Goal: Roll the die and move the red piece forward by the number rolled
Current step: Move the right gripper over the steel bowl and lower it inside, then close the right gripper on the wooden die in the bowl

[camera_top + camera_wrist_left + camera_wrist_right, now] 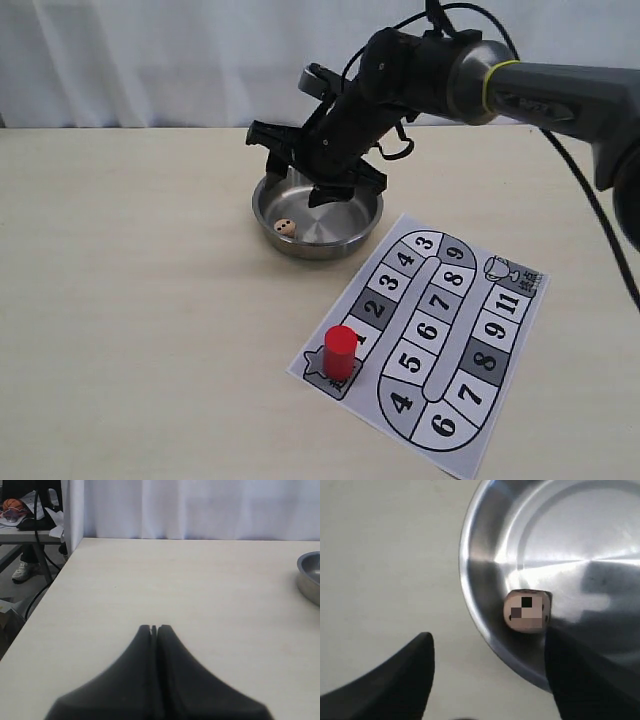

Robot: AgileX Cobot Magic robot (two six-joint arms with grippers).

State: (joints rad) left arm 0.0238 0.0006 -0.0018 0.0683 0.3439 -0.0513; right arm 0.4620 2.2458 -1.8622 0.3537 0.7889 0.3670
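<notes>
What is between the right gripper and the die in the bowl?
Nothing visible. The right gripper hangs open over the die, which lies inside the bowl close to its wall. The rim runs between the fingers, so one finger may meet it on descent.

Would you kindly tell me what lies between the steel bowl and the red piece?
From steel bowl to red piece, just bare table and the game board's edge, per the exterior view.
</notes>
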